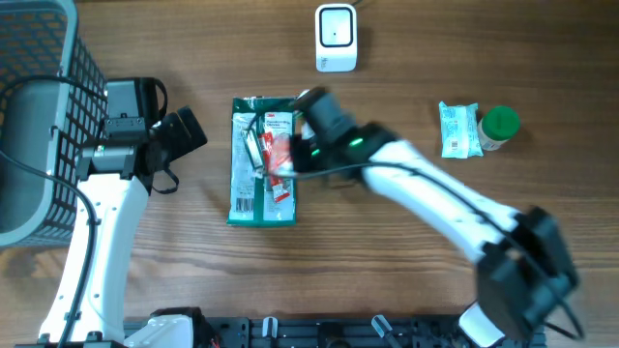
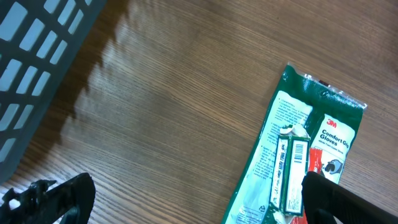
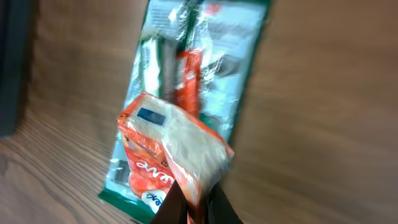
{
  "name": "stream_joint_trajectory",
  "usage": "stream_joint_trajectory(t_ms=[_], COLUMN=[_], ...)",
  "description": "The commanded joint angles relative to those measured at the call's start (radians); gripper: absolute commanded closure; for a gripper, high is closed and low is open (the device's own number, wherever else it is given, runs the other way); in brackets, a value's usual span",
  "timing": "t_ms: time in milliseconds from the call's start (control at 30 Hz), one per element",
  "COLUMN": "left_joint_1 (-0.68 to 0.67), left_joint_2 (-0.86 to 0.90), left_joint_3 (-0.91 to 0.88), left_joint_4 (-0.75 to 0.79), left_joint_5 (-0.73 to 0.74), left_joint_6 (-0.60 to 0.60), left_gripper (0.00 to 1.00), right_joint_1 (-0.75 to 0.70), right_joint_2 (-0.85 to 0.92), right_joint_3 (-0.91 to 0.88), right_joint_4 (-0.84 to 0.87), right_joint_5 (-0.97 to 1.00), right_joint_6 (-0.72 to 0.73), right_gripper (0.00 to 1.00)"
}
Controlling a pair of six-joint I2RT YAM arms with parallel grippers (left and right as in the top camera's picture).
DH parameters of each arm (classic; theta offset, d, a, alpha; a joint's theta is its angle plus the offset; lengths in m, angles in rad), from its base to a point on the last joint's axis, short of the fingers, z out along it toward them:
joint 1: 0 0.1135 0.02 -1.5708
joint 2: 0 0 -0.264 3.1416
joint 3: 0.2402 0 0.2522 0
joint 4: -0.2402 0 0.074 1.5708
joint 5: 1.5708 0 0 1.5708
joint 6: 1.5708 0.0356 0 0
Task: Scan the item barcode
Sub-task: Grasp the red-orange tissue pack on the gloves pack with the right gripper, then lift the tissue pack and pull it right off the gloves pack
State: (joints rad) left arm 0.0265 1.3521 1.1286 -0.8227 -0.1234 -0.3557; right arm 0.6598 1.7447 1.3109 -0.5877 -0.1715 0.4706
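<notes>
**Right gripper pinches the orange packet over the glove pack**

The right gripper (image 1: 293, 155) is shut tight on the orange packet (image 1: 280, 164). In its wrist view the dark fingers (image 3: 171, 211) nip the packet's lower corner, and the crumpled wrapper fans out away from them. Directly beyond and beneath the packet lies the green glove pack (image 1: 253, 184), flat on the bench (image 1: 387, 58). The packet hangs above the pack. From overhead, the right gripper and its wrist cover the pack's upper right edge.

The white scanner (image 1: 336, 37) stands past the right gripper toward the far edge of the bench, apart from both packet and pack. Back along the right arm, well apart from the gripper, a small pale packet (image 1: 458, 129) lies touching or just beside a green-capped bottle (image 1: 500, 126).

The left gripper (image 1: 189, 135) has its jaws spread wide and holds nothing. It sits near the glove pack's left side. Its wrist view shows the pack ahead and to one side, with a white barcode strip (image 2: 292, 165) on it. The grey basket (image 1: 39, 106) is to the left of the left gripper.
</notes>
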Motion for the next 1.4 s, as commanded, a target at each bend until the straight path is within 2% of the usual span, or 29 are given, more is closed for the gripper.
stream_joint_trajectory(t_ms=[0, 100, 333, 500, 533, 633, 867, 1133, 1367], left_joint_1=[0.005, 0.005, 0.005, 0.005, 0.005, 0.005, 0.005, 0.005, 0.005], left_joint_2=[0.002, 0.002, 0.002, 0.002, 0.002, 0.002, 0.002, 0.002, 0.002], left_joint_3=[0.005, 0.005, 0.005, 0.005, 0.005, 0.005, 0.005, 0.005, 0.005], left_joint_4=[0.002, 0.002, 0.002, 0.002, 0.002, 0.002, 0.002, 0.002, 0.002], left_joint_5=[-0.009, -0.009, -0.009, -0.009, -0.009, -0.009, -0.009, -0.009, -0.009], left_joint_6=[0.011, 0.011, 0.011, 0.011, 0.011, 0.011, 0.011, 0.011, 0.011], left_gripper=[0.0, 0.0, 0.0, 0.0, 0.0, 0.0, 0.0, 0.0, 0.0], right_joint_1=[-0.063, -0.086, -0.097, -0.121, -0.13, -0.146, -0.203, -0.202, -0.203], right_joint_2=[0.001, 0.029, 0.093, 0.126, 0.132, 0.133, 0.134, 0.201, 0.23], right_joint_3=[-0.015, -0.066, -0.151, -0.154, -0.154, -0.154, -0.146, -0.148, -0.144], right_joint_4=[-0.066, -0.062, 0.032, 0.047, 0.047, 0.045, 0.022, 0.02, 0.053], right_joint_5=[-0.055, -0.066, -0.06, 0.008, 0.007, -0.016, -0.22, -0.259, -0.305], right_joint_6=[-0.237, -0.293, -0.293, -0.293, -0.294, -0.296, -0.311, -0.311, -0.311], right_gripper=[0.96, 0.96, 0.96, 0.7, 0.61, 0.55, 0.53, 0.54, 0.65])
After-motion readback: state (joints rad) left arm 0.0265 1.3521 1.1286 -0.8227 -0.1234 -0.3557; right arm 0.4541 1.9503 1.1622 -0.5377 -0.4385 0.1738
